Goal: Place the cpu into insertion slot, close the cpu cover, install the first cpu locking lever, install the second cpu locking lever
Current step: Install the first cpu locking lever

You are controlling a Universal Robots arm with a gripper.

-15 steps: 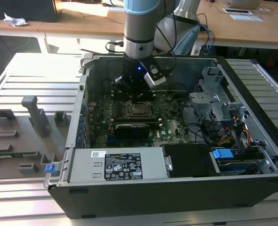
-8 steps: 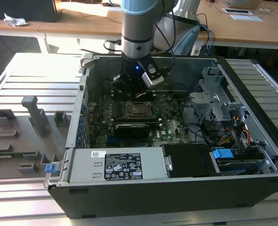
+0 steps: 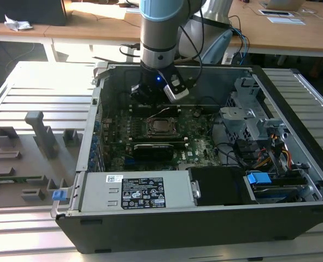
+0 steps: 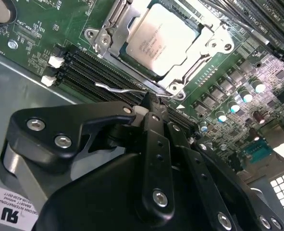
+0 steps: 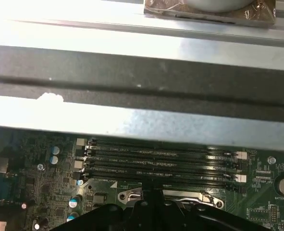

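- The cpu (image 4: 158,38) lay beneath the lowered cover (image 4: 214,41).
- The gripper (image 4: 149,102), fingers pressed together, touched a wire lever (image 4: 114,88) just beside the cover.
- The arm (image 3: 158,33) stood above the cover.

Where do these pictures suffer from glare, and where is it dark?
First wrist view: the metal case rail is washed out white. Exterior view: sunlight burns out the desk; the motherboard lies dim. Second wrist view: the cpu shines softly, the gripper is nearly black.
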